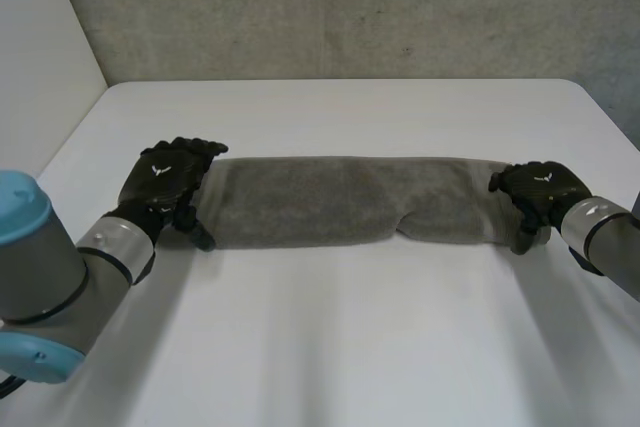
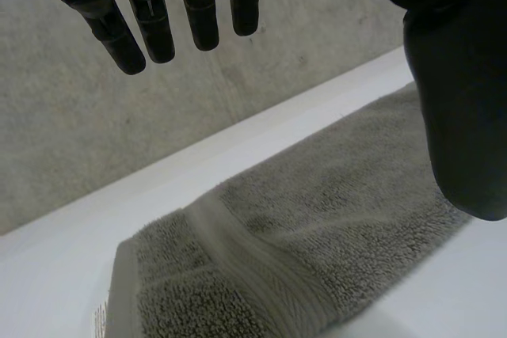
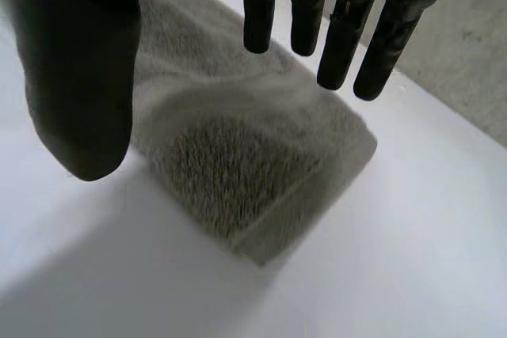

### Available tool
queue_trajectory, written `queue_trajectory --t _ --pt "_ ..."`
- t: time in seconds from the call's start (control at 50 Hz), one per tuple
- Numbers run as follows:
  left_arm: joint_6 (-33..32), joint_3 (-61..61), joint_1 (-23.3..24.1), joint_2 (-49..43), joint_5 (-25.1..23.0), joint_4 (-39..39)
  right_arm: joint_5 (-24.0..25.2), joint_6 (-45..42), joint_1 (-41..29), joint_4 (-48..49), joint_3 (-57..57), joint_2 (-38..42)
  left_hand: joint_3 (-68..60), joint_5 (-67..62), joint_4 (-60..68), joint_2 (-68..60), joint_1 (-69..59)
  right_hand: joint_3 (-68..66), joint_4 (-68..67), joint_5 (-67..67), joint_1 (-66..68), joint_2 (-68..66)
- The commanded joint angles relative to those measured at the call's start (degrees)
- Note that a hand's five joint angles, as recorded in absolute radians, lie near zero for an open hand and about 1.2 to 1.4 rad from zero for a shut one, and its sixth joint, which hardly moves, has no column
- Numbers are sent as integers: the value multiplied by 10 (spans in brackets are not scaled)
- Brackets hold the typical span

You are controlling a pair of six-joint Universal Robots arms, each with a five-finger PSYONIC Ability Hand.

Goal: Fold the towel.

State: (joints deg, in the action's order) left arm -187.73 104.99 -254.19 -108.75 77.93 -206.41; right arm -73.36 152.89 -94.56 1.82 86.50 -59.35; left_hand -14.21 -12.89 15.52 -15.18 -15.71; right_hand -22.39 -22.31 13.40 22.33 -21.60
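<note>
Towel laid out as a long strip, one hand at each end

The grey towel (image 1: 320,202) lies across the middle of the frame on the white table (image 1: 330,347), already folded into a narrow band. The left hand (image 1: 168,182) is at its left end and the right hand (image 1: 535,192) at its right end. Each has straight fingers and its thumb spread apart, clamping nothing — probably placed to grip the short edges for the next fold.
</note>
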Motion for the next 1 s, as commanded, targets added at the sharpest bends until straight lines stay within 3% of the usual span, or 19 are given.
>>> queue_trajectory --t 0.02,0.04,0.06,0.1,0.12,0.14,0.34,0.42,0.48,0.56,0.6,0.64,0.66,0.7,0.76,0.86,1.0 --pt "-6 27 1 3 3 -86 8 -5 25 28 -10 45 37 123 -50 46 52 -129 -130 119 130 -137" --pt "-6 28 2 4 3 -90 7 -7 29 32 -11 49 37 123 -50 46 52 -224 -225 214 225 -232" --pt "-6 28 2 4 3 -90 7 -7 29 32 -11 49 37 123 -50 46 52 -225 -226 215 226 -233" --pt "-6 32 1 6 3 -91 6 -9 37 42 -19 59 37 123 -50 46 52 -441 -442 431 442 -449" --pt "-6 32 1 6 3 -91 6 -9 37 42 -19 59 37 123 -50 46 52 -442 -443 432 443 -450" --pt "-6 34 2 6 3 -92 3 -10 42 45 -21 61 37 123 -50 46 52 -564 -565 554 564 -572" --pt "-6 37 6 6 3 -92 -3 -44 120 39 -61 58 37 123 -50 46 52 -576 -577 566 577 -584" --pt "-6 37 4 6 3 -92 3 -135 185 37 -93 50 37 123 -50 46 52 -576 -577 566 577 -584" --pt "-6 37 4 6 4 -92 3 -203 198 30 -124 38 37 123 -50 46 52 -576 -577 566 577 -584" --pt "-6 38 4 8 4 -92 9 -220 185 11 -157 13 37 123 -50 46 52 -576 -577 566 577 -584" --pt "-6 40 4 12 4 -92 11 -212 163 6 -172 2 38 125 -51 48 53 -576 -577 566 577 -584" --pt "-5 43 6 17 3 -94 23 -195 93 5 -195 -10 38 125 -51 48 53 -576 -577 566 577 -584" --pt "-5 43 6 17 3 -94 23 -195 93 5 -195 -10 38 125 -51 48 53 -576 -577 566 577 -584" --pt "-5 43 8 18 3 -94 33 -192 7 6 -212 -12 38 125 -51 48 53 -576 -577 566 577 -584" --pt "-6 44 11 19 4 -94 37 -193 -41 8 -218 -8 38 125 -51 48 53 -576 -577 566 577 -584" --pt "-6 47 11 19 4 -95 44 -196 -215 32 -223 45 38 125 -51 48 53 -576 -577 566 577 -584" --pt "-6 48 11 19 4 -97 38 -198 -325 43 -223 113 38 125 -51 48 53 -576 -577 566 577 -584"
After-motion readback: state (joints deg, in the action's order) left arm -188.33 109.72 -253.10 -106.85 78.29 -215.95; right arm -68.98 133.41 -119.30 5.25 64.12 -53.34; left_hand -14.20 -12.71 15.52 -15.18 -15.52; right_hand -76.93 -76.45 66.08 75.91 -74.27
